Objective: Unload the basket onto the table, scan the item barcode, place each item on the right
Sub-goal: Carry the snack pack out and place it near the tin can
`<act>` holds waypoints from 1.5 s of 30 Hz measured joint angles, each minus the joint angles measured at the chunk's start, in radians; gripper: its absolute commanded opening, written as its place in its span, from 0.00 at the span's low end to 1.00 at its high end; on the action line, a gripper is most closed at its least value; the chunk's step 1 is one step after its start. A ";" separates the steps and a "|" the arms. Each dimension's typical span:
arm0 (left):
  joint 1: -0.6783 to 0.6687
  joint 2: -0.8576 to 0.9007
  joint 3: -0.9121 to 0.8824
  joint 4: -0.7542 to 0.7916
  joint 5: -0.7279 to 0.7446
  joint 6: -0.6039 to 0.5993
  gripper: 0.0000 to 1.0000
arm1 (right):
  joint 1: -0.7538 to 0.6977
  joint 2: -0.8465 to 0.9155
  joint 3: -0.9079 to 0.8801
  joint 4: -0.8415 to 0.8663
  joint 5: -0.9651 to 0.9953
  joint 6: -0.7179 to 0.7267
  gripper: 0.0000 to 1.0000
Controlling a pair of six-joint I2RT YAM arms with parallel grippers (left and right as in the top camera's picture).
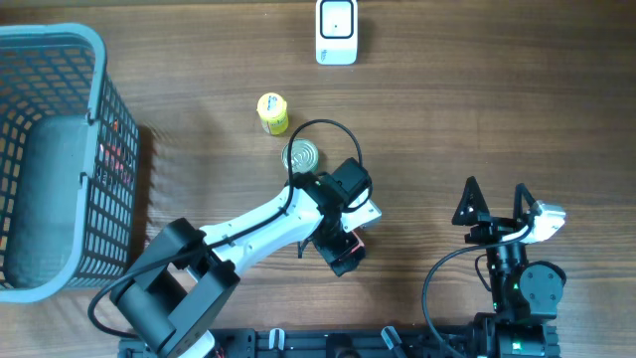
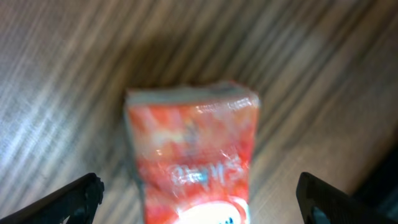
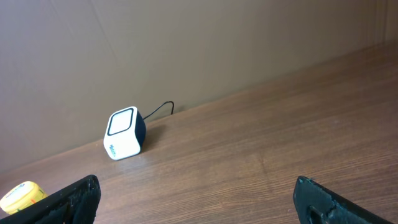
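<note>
Right now the left hand [image 2: 199,186] hangs over the middle of the surface [image 1: 477,89] with its fingers [image 2: 81,198] spread wide. A red packet [image 2: 193,137] lies flat on the wood between them, touched by neither. In the left wrist view the packet's long axis runs away from the camera, across the line between the two fingertips. Its far end is a straight edge, and its near end runs out under the lower edge of the picture. The print on its face is too blurred to read. From overhead only a sliver of red shows beside the hand, so the packet's heading cannot be told there.

The right hand [image 3: 196,190] is also spread and holds nothing, well to the right of the packet. The white scanner [image 1: 336,32] stands at the far edge. A yellow container [image 1: 272,112] and a tin can [image 1: 302,155] sit between the scanner and the left hand. A blue-grey basket [image 1: 94,60] stands at the far left.
</note>
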 measured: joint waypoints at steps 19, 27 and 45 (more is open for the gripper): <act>0.005 -0.004 -0.077 0.163 -0.280 -0.063 0.72 | 0.000 0.000 0.000 0.000 0.000 0.000 1.00; 0.201 -0.002 -0.081 0.272 -0.342 -0.091 0.72 | 0.000 0.000 0.000 0.000 0.000 0.000 1.00; 0.257 -0.489 0.270 0.022 -0.307 -0.233 1.00 | 0.000 0.000 0.000 0.000 0.000 0.000 1.00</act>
